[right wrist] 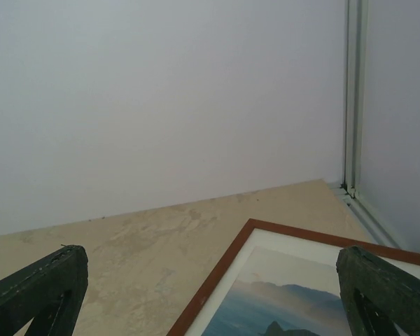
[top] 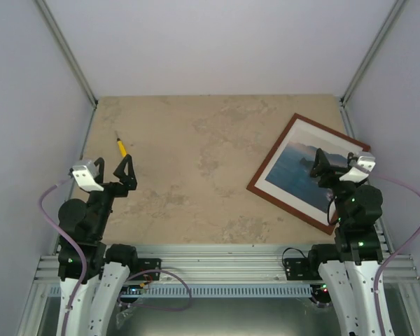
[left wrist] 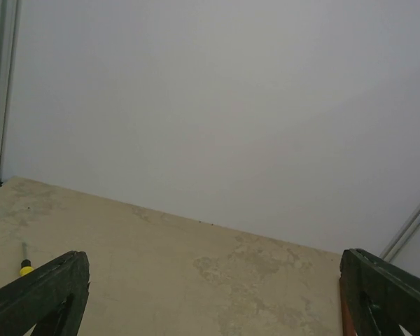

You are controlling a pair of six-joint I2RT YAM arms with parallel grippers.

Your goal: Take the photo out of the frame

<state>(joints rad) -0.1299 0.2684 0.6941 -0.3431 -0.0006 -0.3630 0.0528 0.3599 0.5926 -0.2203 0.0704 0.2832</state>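
Over the face-up frame, photo inside, the right end effector hangs spread open, the left end effector likewise, well apart; nothing is removed yet.

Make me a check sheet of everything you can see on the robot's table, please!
Surface: beige stone-look table, flat, no spills seen.
Job's things: frame lies face up at an angle, far right. The photo is inside it, with a white mat around it.
Clutter: yellow-handled screwdriver, far left.
Hands: left hand open, near the screwdriver, holding nothing. Right hand open, above the frame, holding nothing.
Cables: purple cables loop beside both arms.
Surroundings: plain pale walls and metal corner posts.
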